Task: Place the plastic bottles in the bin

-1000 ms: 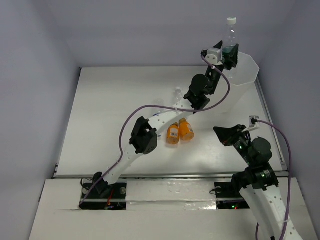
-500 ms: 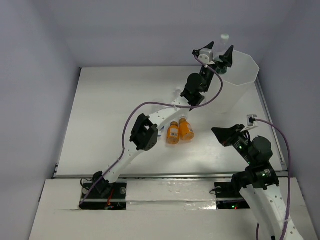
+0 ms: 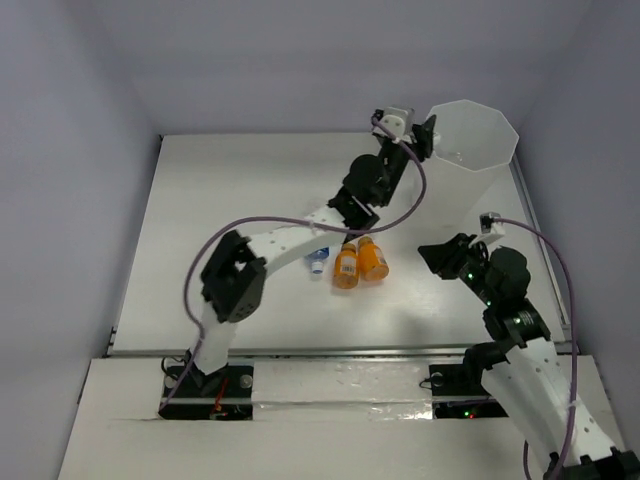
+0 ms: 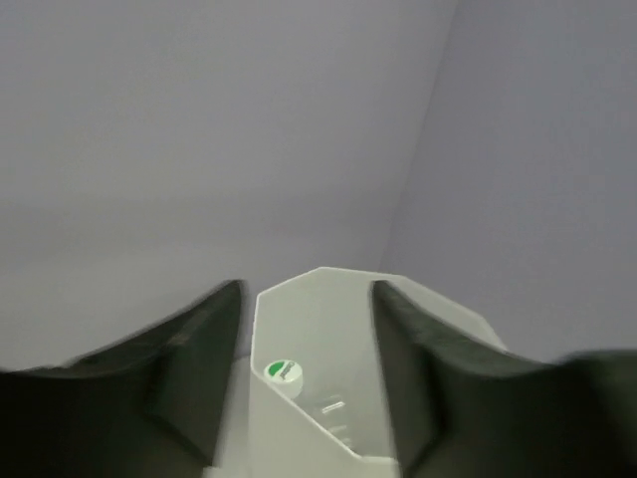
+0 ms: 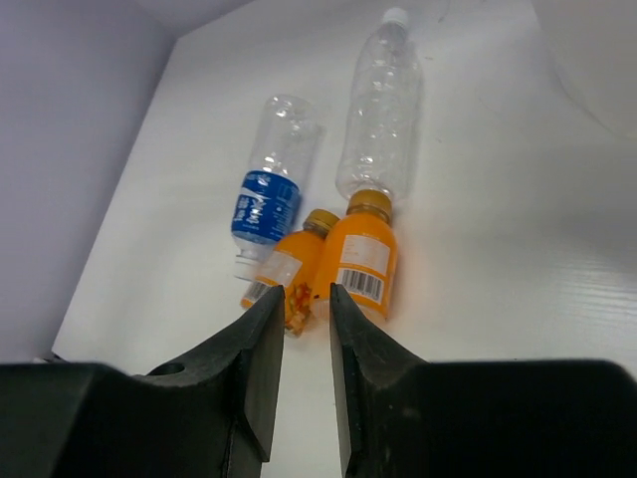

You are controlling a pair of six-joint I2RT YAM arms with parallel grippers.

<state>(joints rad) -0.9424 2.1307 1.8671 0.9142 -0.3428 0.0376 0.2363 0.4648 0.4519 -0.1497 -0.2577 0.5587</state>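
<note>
The bin [image 3: 470, 130] stands at the far right; its rim [image 4: 328, 284] fills the left wrist view, and a green-marked white bottle cap [image 4: 282, 371] shows inside. My left gripper [image 3: 424, 136] hangs open and empty by the bin's left side, with the bin seen between its fingers [image 4: 199, 349]. Two orange bottles [image 3: 346, 266] [image 3: 373, 258] lie side by side mid-table. A blue-labelled bottle [image 5: 269, 194] and a plain clear bottle [image 5: 381, 110] lie just beyond them. My right gripper [image 5: 305, 294] hovers short of the orange bottles [image 5: 363, 261], open by a narrow gap and holding nothing.
My left arm [image 3: 300, 235] stretches diagonally across the table above the bottles, with a purple cable looping beside it. Grey walls close in the table on three sides. The table's raised edge rail [image 3: 330, 350] runs along the near side.
The clear bottle that my left gripper held above the bin is gone from its jaws, and the gripper has drawn back to the left. My right gripper has opened slightly and edged toward the orange bottles.
</note>
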